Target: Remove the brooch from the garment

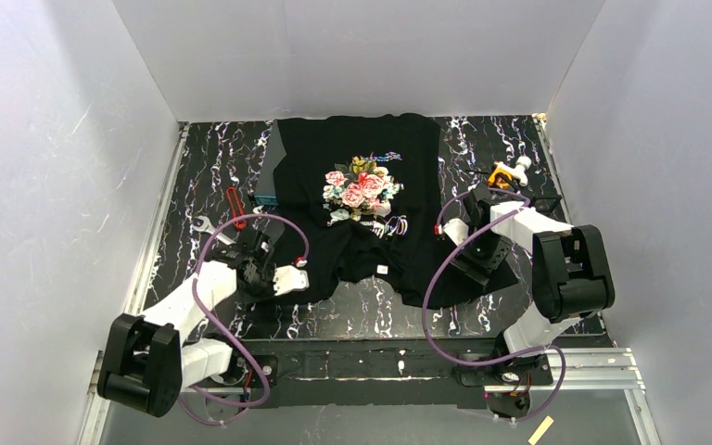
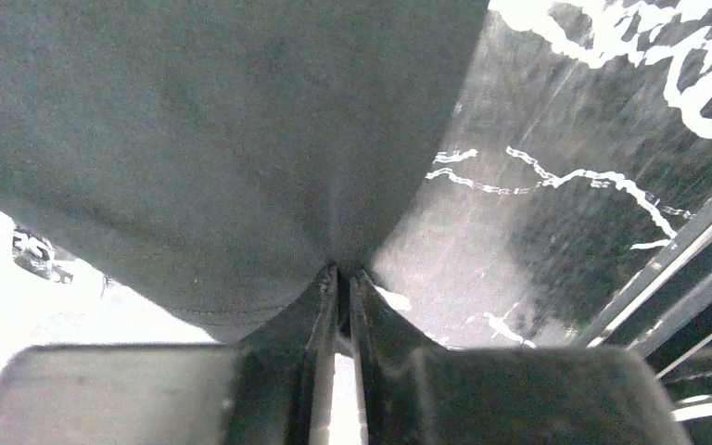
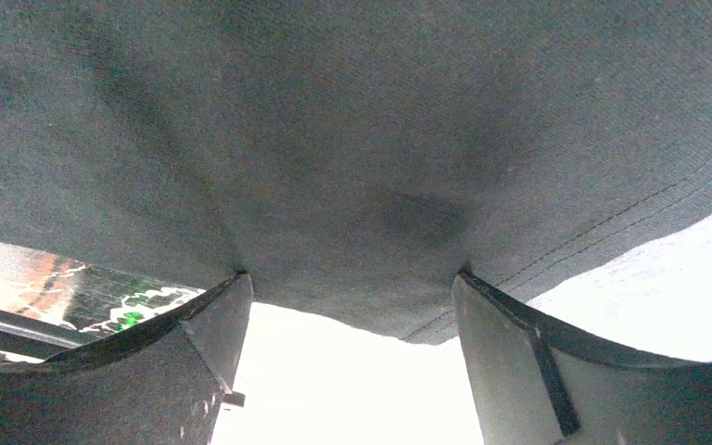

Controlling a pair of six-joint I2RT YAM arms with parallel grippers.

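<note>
The left gripper (image 2: 343, 271) is pinched almost closed on a fold of the garment (image 1: 360, 148) at its lower-left corner in the top view. The right gripper (image 3: 350, 278) stands wide open, with the stitched lower-right edge of the cloth draped between its fingers (nothing clamped there, as far as I can see). The black shirt lies spread at the middle of the desk (image 1: 213, 167); the brooch cannot be told apart from the rose print, so I judge its removal not yet begun.
</note>
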